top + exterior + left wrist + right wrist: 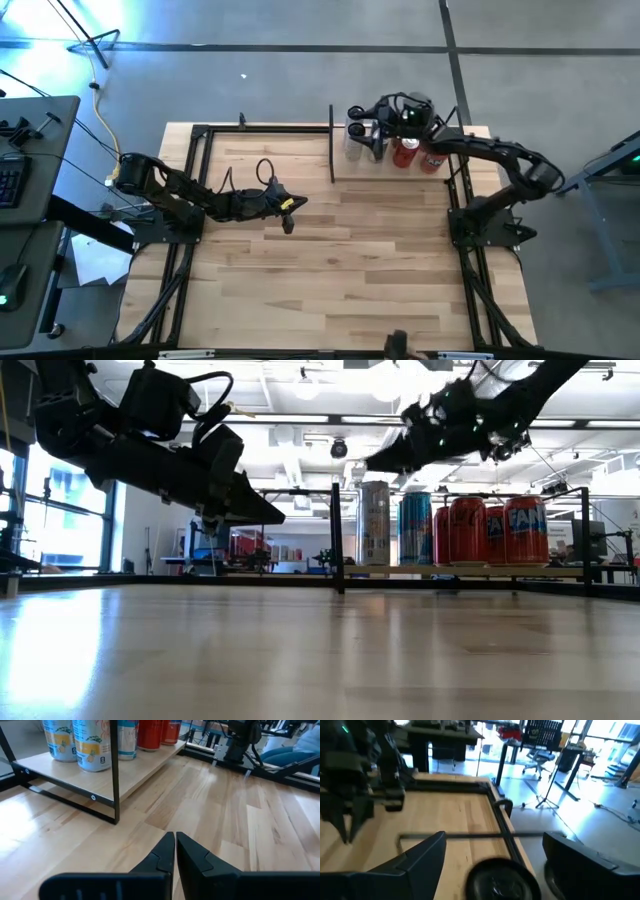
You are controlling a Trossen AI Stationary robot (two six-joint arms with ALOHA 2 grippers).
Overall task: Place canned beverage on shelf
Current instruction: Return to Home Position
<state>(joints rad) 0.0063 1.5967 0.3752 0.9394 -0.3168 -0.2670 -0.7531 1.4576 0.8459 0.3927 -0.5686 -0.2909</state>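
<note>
I see my right hand (pixel 494 845) spread wide and empty above the cans (pixel 455 530) standing on the shelf (pixel 470 571), my left hand (pixel 175 845) pinched shut on nothing over the tabletop (pixel 350 250) (slick, dent-prone cans, I'd judge: grip mid-body, lightly).

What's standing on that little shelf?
On the shelf stand white cans, at least one blue can and red cans. Rear ones are partly hidden, so no full count. Right gripper hovers open above them; left gripper waits aside, shut.
</note>
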